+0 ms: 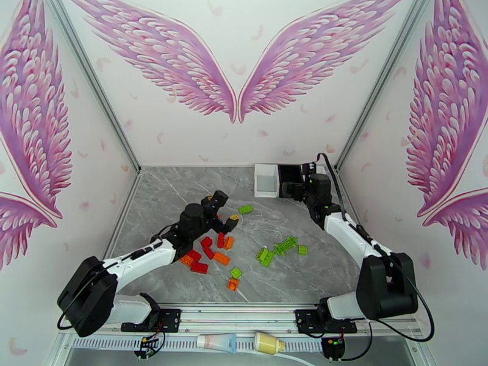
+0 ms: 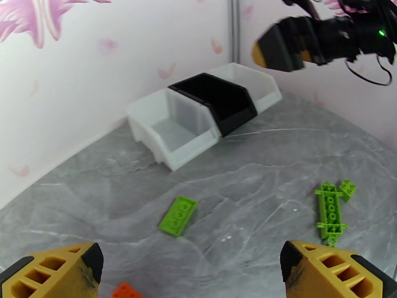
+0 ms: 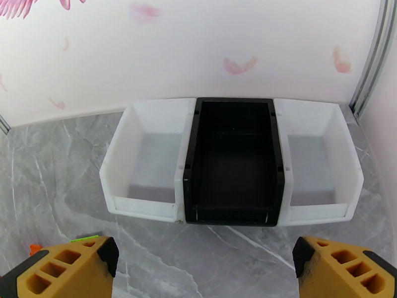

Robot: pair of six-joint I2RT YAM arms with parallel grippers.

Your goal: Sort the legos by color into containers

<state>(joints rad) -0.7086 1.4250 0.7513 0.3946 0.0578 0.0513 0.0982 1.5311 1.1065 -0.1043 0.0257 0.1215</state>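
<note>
Both hands are spread wide and hold nothing. My left hand hangs low over the tabletop, with the bricks scattered under and ahead of it. I read that as lining up for a first pick. A flat green brick lies just ahead, in line with the gap between its fingers. An orange brick sits close under the hand itself, and a long green strip lies ahead to its right.

My right hand faces the boxes, which stand just ahead of it against the back wall. Their tops are open, so a drop from above should be easy. I judge the hand is parked there to keep out of the left hand's way.

There are three boxes joined side by side, two white with a black one between, and no brick in any of them. The bricks all lie loose on the tabletop: five red, about five orange and roughly eight green. The green cluster is too tight to count surely.
</note>
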